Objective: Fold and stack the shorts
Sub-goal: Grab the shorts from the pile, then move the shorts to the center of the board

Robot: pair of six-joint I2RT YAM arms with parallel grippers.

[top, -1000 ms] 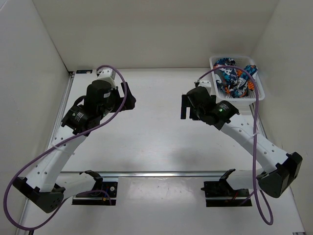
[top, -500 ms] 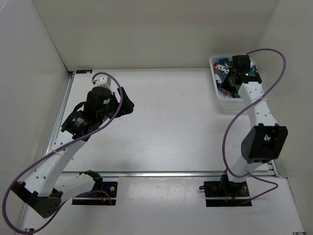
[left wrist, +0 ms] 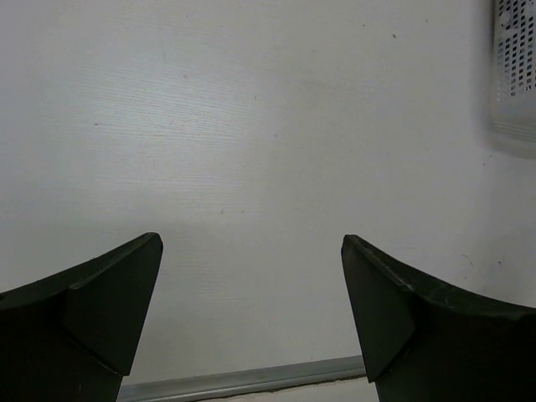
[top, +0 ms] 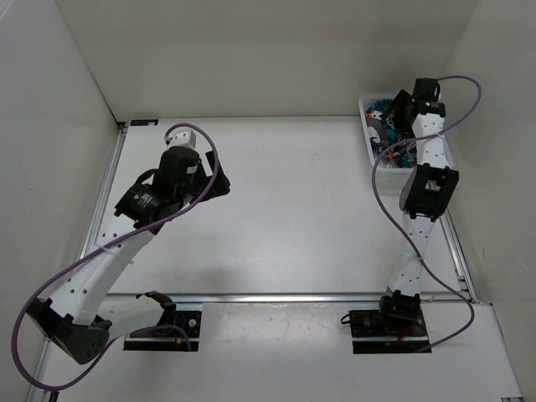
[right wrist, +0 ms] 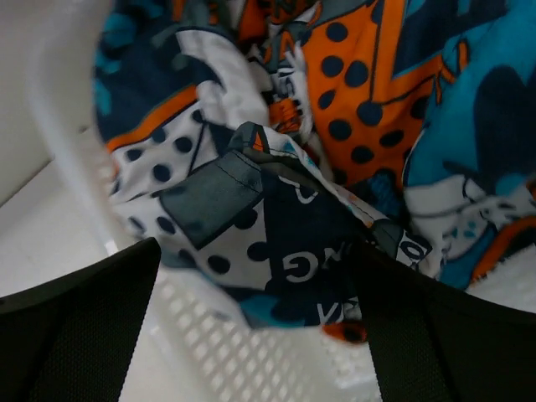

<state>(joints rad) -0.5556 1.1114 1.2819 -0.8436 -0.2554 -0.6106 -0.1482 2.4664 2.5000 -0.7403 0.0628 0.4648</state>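
The shorts (right wrist: 335,126), in teal, orange, white and dark print, lie crumpled in the white mesh basket (top: 374,151) at the back right; in the top view the shorts (top: 387,134) show beside the arm. My right gripper (right wrist: 251,276) is open, reaching down into the basket with its jaws either side of a fold of the shorts, near the basket's mesh wall (right wrist: 251,360). In the top view the right gripper (top: 400,115) is over the basket. My left gripper (left wrist: 251,251) is open and empty above bare table, seen in the top view (top: 219,186) at left centre.
The white table (top: 293,209) is walled on three sides. A metal rail (top: 285,296) runs along the near edge. The basket's corner (left wrist: 515,75) shows at the upper right of the left wrist view.
My right arm has swung from the table's middle back to the basket and lowered its gripper into it. The left arm has shifted only slightly.
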